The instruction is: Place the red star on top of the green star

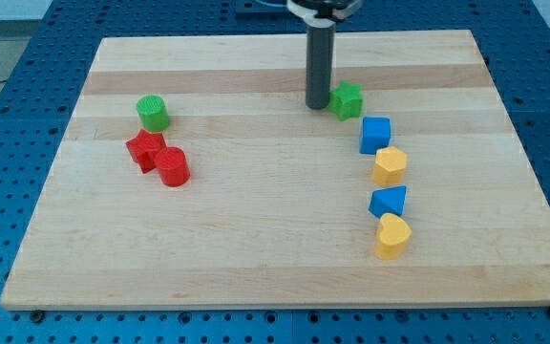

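Note:
The red star lies at the view's left, touching a red cylinder on its lower right. The green star lies right of the board's top centre. My tip stands just left of the green star, touching or almost touching it. The red star is far to the left of my tip.
A green cylinder sits just above the red star. Below the green star a column runs down: blue cube, yellow block, blue block, yellow block. The wooden board lies on a blue perforated table.

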Robot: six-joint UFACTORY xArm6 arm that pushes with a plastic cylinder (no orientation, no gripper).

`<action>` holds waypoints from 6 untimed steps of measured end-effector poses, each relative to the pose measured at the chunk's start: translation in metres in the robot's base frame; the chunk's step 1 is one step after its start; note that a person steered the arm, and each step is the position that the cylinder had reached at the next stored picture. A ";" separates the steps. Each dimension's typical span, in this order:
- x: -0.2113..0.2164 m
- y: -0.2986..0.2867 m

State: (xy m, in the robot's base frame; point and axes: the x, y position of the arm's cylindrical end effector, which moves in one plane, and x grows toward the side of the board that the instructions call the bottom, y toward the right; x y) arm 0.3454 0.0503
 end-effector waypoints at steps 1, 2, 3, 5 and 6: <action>0.000 0.020; 0.000 0.026; 0.049 -0.063; 0.168 -0.226; 0.144 -0.291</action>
State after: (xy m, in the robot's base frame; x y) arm 0.4891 -0.2405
